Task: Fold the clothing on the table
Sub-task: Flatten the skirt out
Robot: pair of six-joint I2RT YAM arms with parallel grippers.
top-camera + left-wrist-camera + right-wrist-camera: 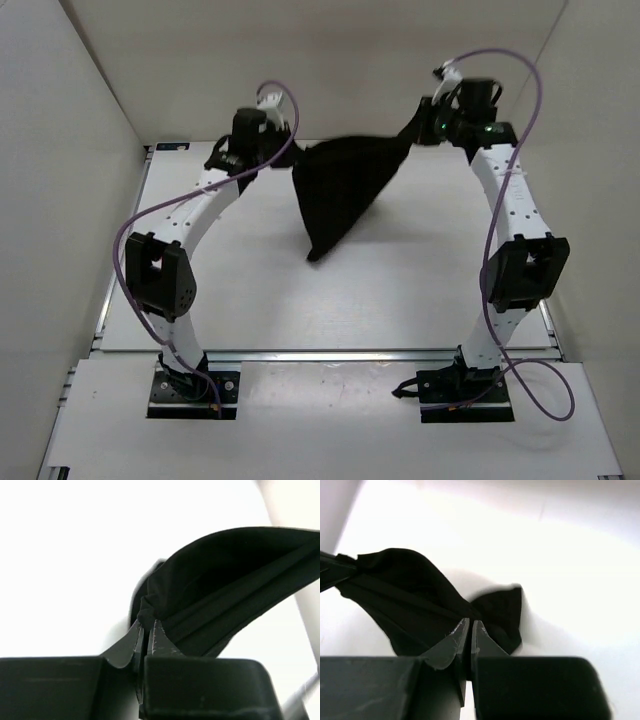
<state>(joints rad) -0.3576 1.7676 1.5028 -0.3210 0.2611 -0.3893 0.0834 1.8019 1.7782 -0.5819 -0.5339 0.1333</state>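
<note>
My left gripper [147, 626] is pinched nearly closed on a bunched edge of the plain black soft fabric garment [340, 190]. In the left wrist view the cloth fans out from my fingertips toward the upper right of frame, w/ a folded band running along it. My right gripper [471, 625] is clamped tight on another edge of the same garment. In the right wrist view the fabric spreads from the tips to the left of frame, plus a small flap just right of them.

Top view: the garment hangs btwn both grippers in the upper centre of frame. It's stretched approx level across the top, then narrows to a point at the lower left of its span, toward frame centre. Can't tell if that point touches the surface or hangs just above it.

Surface: a large flat white rectangular table [420, 290], w/ a thin metal edge rail [350, 353] along its near side in the lower part of frame. White walls [330, 60] stand at left, back and right. Purple cables [130, 230] loop along both arms. A small green light [440, 127] glows on my right wrist, upper right of frame.
</note>
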